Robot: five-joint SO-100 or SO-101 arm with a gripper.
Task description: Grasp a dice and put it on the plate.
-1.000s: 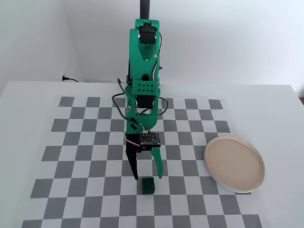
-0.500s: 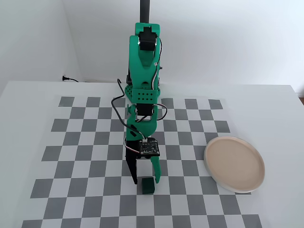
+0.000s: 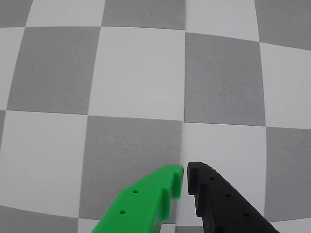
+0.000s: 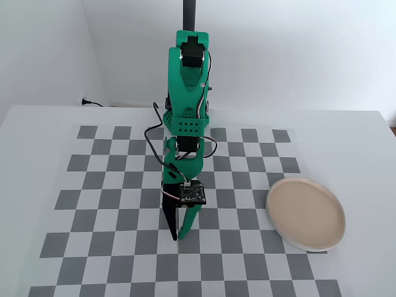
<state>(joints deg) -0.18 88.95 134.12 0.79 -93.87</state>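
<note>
Checkered mat (image 4: pixel 124 185), dice hidden, pincer (image 3: pixel 185 177) closed

The two-finger plastic tool (image 3: pixel 185 177) has one bright green finger (image 3: pixel 146 204) and one black finger (image 3: pixel 221 204). The flat checkered mat (image 4: pixel 260 154) shows grey and white squares on the white desk (image 4: pixel 37 130). The round shallow plate (image 4: pixel 305 213) is beige-pink with a paler cream rim.
</note>
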